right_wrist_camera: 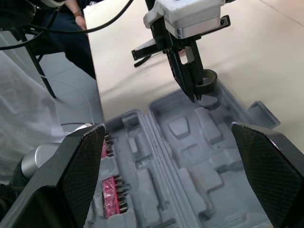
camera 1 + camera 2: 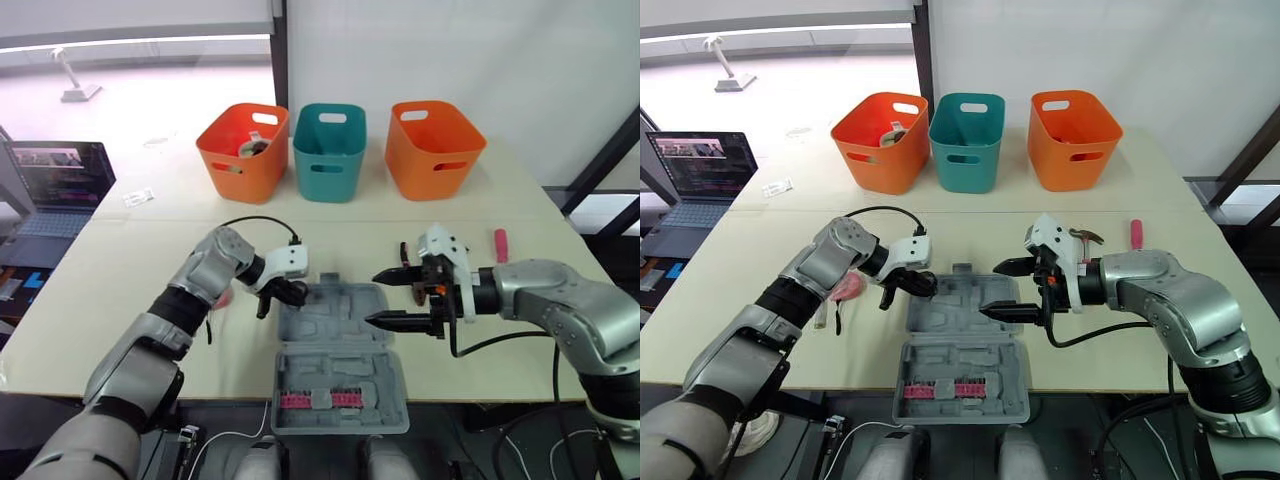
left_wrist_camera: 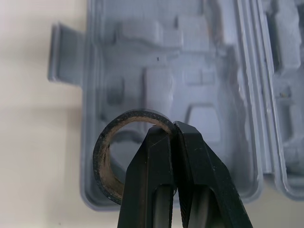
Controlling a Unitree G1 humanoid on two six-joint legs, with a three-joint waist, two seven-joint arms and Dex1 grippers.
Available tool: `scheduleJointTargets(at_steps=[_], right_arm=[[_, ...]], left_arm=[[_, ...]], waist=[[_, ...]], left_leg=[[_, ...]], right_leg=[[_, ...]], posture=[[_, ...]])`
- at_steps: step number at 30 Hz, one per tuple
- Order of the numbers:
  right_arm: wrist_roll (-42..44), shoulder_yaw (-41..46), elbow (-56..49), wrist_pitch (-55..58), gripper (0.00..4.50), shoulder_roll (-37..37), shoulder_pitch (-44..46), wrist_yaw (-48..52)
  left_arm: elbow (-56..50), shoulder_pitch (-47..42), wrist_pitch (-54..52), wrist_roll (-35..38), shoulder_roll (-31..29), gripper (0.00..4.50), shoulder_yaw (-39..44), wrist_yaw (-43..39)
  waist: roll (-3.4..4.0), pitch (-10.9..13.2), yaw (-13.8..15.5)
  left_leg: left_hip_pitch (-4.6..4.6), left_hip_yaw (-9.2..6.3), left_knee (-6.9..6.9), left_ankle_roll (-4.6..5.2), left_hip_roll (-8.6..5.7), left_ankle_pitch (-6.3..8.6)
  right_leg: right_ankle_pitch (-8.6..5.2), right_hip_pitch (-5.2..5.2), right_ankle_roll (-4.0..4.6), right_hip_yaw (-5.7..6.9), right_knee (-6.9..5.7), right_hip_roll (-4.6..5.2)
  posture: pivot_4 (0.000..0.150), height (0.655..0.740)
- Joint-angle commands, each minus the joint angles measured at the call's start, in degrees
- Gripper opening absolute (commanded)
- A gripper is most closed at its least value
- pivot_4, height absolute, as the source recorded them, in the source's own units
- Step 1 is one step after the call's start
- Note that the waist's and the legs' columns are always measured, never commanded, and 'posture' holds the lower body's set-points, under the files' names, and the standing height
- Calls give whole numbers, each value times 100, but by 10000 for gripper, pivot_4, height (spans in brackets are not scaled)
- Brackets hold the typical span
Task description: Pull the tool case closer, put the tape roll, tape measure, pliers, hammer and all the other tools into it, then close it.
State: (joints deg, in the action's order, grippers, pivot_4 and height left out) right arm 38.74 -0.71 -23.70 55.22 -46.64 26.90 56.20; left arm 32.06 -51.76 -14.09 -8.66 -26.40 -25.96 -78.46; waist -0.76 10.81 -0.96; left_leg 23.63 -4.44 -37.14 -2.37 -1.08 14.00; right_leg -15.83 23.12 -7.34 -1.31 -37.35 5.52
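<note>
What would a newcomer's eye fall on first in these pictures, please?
The open grey case lies at the table's near edge. The left claw is shut on a black tape roll over the case's far half, while the right claw hangs wide open at the case's right side. Behind them stand three bins in a row: orange, teal, orange.
</note>
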Motion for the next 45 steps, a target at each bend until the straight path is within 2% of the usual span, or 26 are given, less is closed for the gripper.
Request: scheduleJointTargets(at_steps=[1, 14, 24, 27, 30, 40, 45], right_arm=[[141, 273, -235, 0, 45000, -95, -32, -104], [237, 326, -265, 26, 45000, -130, -33, -245], [252, 322, -218, -9, 45000, -170, -18, -257], [233, 282, -175, -47, 45000, -171, 7, -249], [194, 231, -109, -104, 45000, -161, 44, -226], [148, 30, 91, -242, 45000, -115, 230, -138], [165, 1, 103, -245, 45000, -123, 266, -119]], left_arm=[[128, -103, 132, -110, 52, 264, -8, 169], [993, -298, 182, -175, 320, 264, 40, 473], [1026, -315, 336, -134, 353, 264, 93, 461], [910, -369, 260, -81, 301, 9669, 146, 379], [717, -434, 172, -134, 186, 23639, 95, 217], [-265, -463, -399, 45, -137, 23639, 274, -21], [-613, -190, -502, 655, -246, 23639, 1070, 302]], waist=[[0, 0, 15], [-1, 0, 12], [-1, 0, 17], [-1, 0, 16], [-1, 0, 12], [-1, 1, 11], [-1, 1, -5]], left_leg=[[0, 0, 0, 0, 0, 0], [2, -1, 0, 0, 0, 0], [2, -1, 0, 0, 0, 0], [2, -1, 0, 0, 0, 0], [2, 0, 0, 0, 0, 0], [2, -1, 0, 0, 0, 0], [2, -2, 1, 0, 0, 0]], right_leg=[[0, 0, 0, 0, 1, 0], [0, 0, 0, 1, 1, 0], [0, 0, 0, 1, 1, 0], [0, 0, 0, 1, 1, 0], [0, 0, 0, 1, 1, 0], [0, 0, 0, 1, 1, 0], [0, 1, 0, 1, 1, 0]], posture=[[1500, 7400], [1500, 7400], [1500, 7400], [1500, 7400], [1500, 7400], [1500, 7400], [1500, 7400]])
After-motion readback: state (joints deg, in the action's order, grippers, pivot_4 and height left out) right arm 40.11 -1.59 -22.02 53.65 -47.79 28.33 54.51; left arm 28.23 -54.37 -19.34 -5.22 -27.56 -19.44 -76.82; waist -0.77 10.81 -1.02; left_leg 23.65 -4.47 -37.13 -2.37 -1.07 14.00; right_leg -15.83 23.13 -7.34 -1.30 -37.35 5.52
